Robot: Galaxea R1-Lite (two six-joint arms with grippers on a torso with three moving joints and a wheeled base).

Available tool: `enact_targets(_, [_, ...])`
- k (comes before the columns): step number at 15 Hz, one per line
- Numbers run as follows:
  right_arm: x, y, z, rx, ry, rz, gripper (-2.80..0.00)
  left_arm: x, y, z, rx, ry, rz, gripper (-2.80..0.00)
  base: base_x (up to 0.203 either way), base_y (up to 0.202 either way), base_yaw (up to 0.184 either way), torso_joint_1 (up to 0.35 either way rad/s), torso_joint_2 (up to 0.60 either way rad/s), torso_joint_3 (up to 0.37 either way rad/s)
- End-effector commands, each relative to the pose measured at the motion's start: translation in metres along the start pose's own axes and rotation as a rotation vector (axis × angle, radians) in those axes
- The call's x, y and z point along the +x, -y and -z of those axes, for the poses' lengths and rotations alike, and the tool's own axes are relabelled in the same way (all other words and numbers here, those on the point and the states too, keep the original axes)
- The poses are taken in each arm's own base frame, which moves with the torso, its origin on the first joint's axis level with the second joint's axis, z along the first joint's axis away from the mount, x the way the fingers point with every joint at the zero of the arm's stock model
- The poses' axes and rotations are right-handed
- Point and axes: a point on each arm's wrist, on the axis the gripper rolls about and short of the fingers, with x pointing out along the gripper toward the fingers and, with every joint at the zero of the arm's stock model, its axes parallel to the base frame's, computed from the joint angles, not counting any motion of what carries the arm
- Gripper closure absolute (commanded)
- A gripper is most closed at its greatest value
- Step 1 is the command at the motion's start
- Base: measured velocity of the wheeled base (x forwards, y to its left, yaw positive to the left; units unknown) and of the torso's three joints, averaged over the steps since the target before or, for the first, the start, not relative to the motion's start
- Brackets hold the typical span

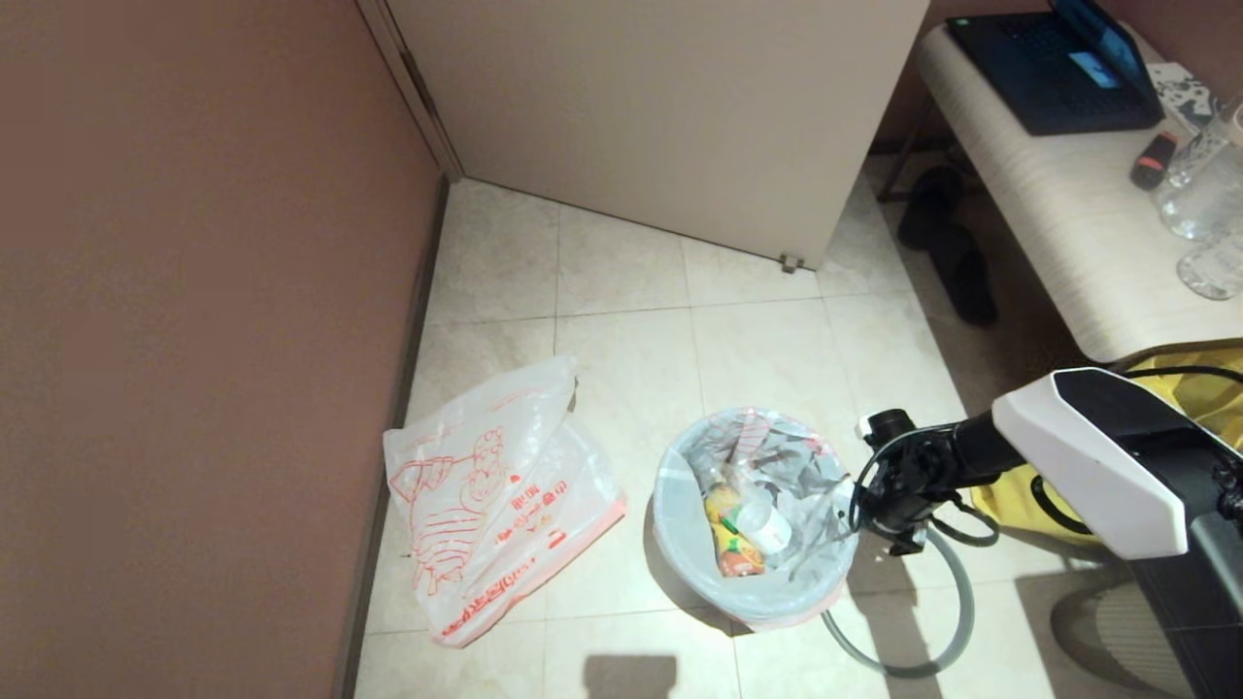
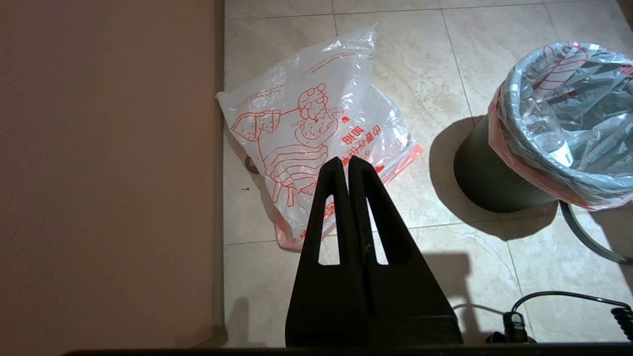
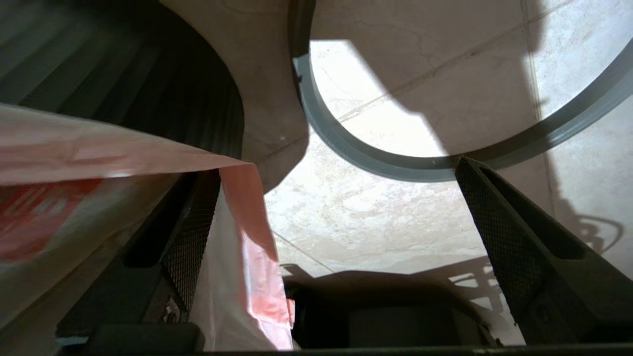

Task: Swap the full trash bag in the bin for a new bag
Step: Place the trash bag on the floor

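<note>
The bin (image 2: 479,173) stands on the tiled floor, lined by the full trash bag (image 1: 796,476), whose pink band folds over the rim. A yellow-orange packet (image 1: 728,549) and a white cup (image 1: 767,524) lie inside. The grey hoop (image 1: 913,641) lies off the bin on the floor, at its right. My right gripper (image 1: 864,515) is open at the bin's right rim. In the right wrist view its fingers (image 3: 499,222) stand wide apart, the bag's pink band (image 3: 247,217) hanging beside one of them. The new bag (image 1: 495,505) lies flat near the left wall. My left gripper (image 2: 344,160) hangs shut and empty above it.
The brown wall (image 1: 194,340) runs along the left, a door (image 1: 660,116) behind. A bench (image 1: 1068,252) with a laptop and glasses stands at the right, dark slippers (image 1: 947,243) beside it. The yellow tote (image 1: 1005,500) sits just right of the bin.
</note>
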Motion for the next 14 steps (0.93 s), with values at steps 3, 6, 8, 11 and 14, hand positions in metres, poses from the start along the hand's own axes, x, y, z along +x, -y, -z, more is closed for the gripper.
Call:
enact_targets(3, [0.016, 0.001, 0.003, -0.006, 0.014, 0.111, -2.8, 0.0, 0.0, 0.0, 0.0, -0.001, -0.001, 0.0, 0.0, 0.0, 0.0, 0.0, 0.0, 0.0])
enact_targets(6, [0.026, -0.002, 0.011, -0.053, 0.091, 0.253, -2.8, 0.0, 0.0, 0.0, 0.001, -0.001, -0.001, 0.0, 0.0, 0.0, 0.0, 0.0, 0.0, 0.0])
enact_targets(8, [0.027, -0.006, 0.018, -0.08, 0.132, 0.339, -2.8, 0.0, 0.0, 0.0, 0.0, -0.001, 0.0, 0.0, 0.0, 0.0, 0.0, 0.0, 0.0, 0.0])
enact_targets(11, [0.024, -0.015, 0.029, -0.128, 0.199, 0.465, -2.8, 0.0, 0.0, 0.0, 0.0, -0.001, -0.001, 0.0, 0.0, 0.0, 0.0, 0.0, 0.0, 0.0])
enact_targets(14, [0.009, -0.025, 0.027, -0.137, 0.215, 0.473, -2.8, 0.0, 0.0, 0.0, -0.001, -0.001, -0.001, 0.0, 0.0, 0.0, 0.0, 0.0, 0.0, 0.0])
